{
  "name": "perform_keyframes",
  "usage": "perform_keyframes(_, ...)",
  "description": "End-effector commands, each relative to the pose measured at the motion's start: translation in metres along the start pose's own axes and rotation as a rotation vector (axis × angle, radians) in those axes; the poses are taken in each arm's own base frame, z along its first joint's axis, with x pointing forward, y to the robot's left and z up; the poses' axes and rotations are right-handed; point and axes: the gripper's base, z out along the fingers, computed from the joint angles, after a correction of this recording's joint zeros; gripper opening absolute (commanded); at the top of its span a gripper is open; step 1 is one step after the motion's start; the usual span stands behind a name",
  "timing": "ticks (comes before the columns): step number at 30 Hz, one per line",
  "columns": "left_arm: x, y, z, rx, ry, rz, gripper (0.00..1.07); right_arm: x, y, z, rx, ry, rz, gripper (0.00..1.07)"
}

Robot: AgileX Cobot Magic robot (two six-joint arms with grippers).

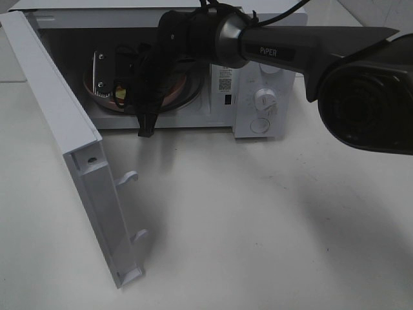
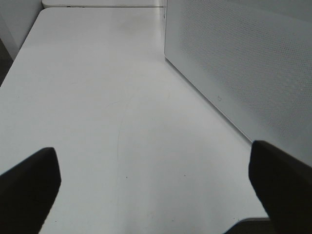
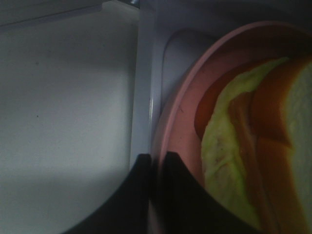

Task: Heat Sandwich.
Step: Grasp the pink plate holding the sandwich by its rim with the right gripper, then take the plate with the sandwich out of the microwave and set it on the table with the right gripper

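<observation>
The sandwich [image 3: 253, 146], white bread over reddish-brown filling and a pale green lettuce leaf, lies on a pink plate [image 3: 183, 105] inside the open microwave [image 1: 264, 84]. It sits just beyond the right gripper [image 3: 157, 168], whose jaws are pressed together on the plate's near rim, the sandwich's long side running roughly along the reach. The right arm is plainly the nearer. The left gripper [image 2: 156, 190] hangs spread wide and empty over the bare table [image 2: 97, 97], beside the microwave's perforated wall.
</observation>
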Motion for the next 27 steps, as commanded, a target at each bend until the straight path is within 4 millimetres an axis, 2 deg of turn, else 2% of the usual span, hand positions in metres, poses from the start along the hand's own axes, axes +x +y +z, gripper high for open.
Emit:
perform_keyframes(1,0.000,0.000,-0.002,0.009,-0.028,0.000,0.98,-0.004,-0.003,-0.001,0.029,-0.030,0.014,0.00)
perform_keyframes(17,0.000,0.000,-0.002,0.009,-0.028,0.000,0.98,-0.011,-0.005,-0.013,-0.004,-0.065,0.022,0.00)
perform_keyframes(20,0.000,0.000,-0.002,0.009,-0.028,0.000,0.98,-0.008,-0.005,-0.019,-0.054,-0.066,-0.031,0.00)
perform_keyframes(27,0.000,0.000,-0.002,0.009,-0.028,0.000,0.98,0.000,-0.013,-0.030,-0.059,-0.058,-0.018,0.00)
